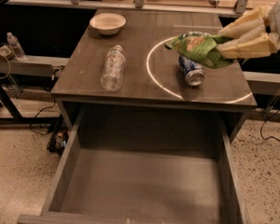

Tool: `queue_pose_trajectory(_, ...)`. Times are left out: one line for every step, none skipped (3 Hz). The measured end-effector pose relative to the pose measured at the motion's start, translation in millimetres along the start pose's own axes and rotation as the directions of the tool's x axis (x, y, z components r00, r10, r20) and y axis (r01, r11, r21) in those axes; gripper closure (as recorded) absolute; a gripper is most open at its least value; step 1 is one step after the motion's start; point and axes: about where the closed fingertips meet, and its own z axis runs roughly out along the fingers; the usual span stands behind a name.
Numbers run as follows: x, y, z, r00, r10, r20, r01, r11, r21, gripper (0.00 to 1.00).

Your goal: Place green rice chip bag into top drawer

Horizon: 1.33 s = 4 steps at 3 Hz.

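Observation:
My gripper (224,43) comes in from the right, its cream fingers (245,47) shut on the green rice chip bag (198,47). The bag hangs in the air over the right part of the tabletop, just above the blue soda can (192,70), which lies on its side. The top drawer (144,190) is pulled out wide open below the table's front edge, and its flat bottom is bare.
A clear plastic bottle (113,67) lies on its side at the table's left. A white bowl (108,22) stands at the far left corner. A bright ring of light (151,78) marks the tabletop. Cables and metal frames lie on the floor at left.

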Motion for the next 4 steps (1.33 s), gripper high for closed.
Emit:
queue_pose_trajectory(-3, 44, 2, 0.995, -0.088, 0.039, 0.092, 0.9887, -0.119, 1.00)
queue_pose_trajectory(16, 103, 2, 0.980, -0.190, 0.054, 0.198, 0.9473, -0.252, 1.00)
queue_pose_trajectory(55, 150, 9, 0.958, -0.287, 0.005, 0.274, 0.9070, -0.320, 1.00)
queue_pose_trajectory(102, 189, 27, 0.923, -0.380, -0.059, 0.333, 0.8680, -0.368, 1.00)
